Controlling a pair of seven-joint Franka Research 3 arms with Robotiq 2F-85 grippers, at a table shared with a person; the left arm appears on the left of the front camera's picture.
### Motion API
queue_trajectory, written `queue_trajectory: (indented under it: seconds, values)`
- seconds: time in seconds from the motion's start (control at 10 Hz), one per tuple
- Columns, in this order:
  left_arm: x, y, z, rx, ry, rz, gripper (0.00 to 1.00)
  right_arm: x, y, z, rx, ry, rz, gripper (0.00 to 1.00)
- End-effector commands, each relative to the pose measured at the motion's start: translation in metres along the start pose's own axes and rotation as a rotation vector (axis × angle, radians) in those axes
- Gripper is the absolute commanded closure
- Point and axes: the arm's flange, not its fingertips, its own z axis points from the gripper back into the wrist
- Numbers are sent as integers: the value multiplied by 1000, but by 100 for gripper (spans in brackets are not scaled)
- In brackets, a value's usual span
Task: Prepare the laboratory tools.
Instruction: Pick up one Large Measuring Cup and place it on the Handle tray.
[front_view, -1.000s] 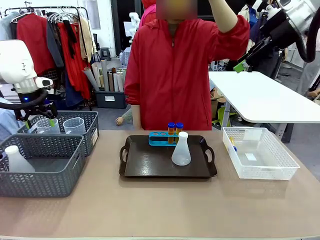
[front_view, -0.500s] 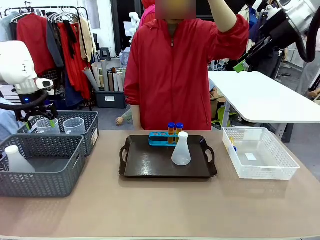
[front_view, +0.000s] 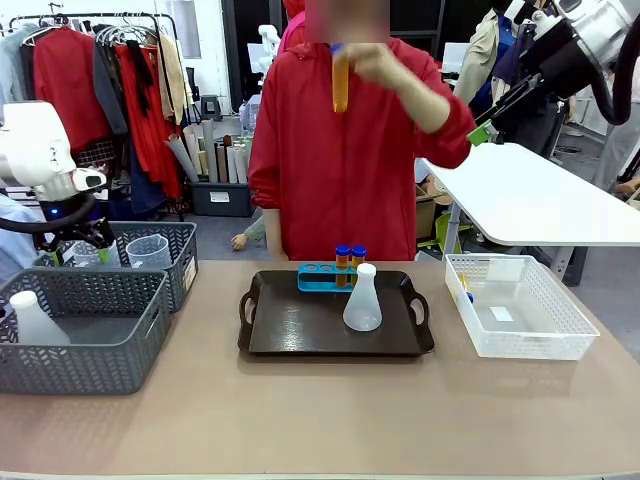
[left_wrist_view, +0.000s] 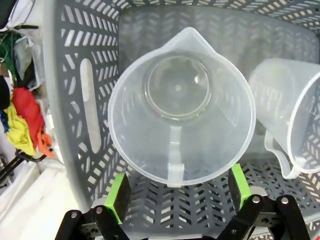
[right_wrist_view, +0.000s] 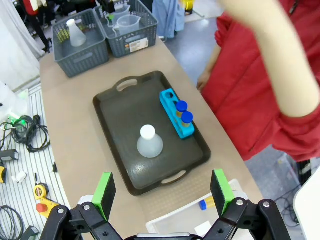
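Note:
My left gripper (front_view: 75, 243) hangs open over the far grey basket (front_view: 178, 262). In the left wrist view its green pads (left_wrist_view: 118, 194) stand either side of a clear beaker (left_wrist_view: 180, 105), above its rim. A second beaker (left_wrist_view: 292, 117) stands beside it. On the dark tray (front_view: 290, 335) are a white conical flask (front_view: 362, 300) and a blue tube rack (front_view: 322, 277) holding two orange tubes (front_view: 350, 258). The person holds another orange tube (front_view: 340, 82) up at chest height. My right gripper (right_wrist_view: 163, 192) is open, high up to the right of the tray (right_wrist_view: 120, 115), flask (right_wrist_view: 149, 142) and rack (right_wrist_view: 176, 114).
A near grey basket (front_view: 95, 350) holds another white flask (front_view: 30, 320). A white basket (front_view: 520, 345) stands right of the tray with a small blue-capped tube (front_view: 465, 293) inside. The person in red stands at the table's far edge.
The person's raised hand has come down and now holds an orange tube in front of the chest. My left gripper has sunk a little toward the far basket.

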Motion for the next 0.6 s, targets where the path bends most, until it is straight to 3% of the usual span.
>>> queue_trajectory:
  seconds: [0.0, 0.5]
  values:
    - [6, 6, -3, 11, -3, -11, 0, 1, 1, 1, -7, -4, 0, 0]
    - [11, 7, -9, 18, -1, -40, 0, 1, 1, 1, -7, -4, 0, 0]
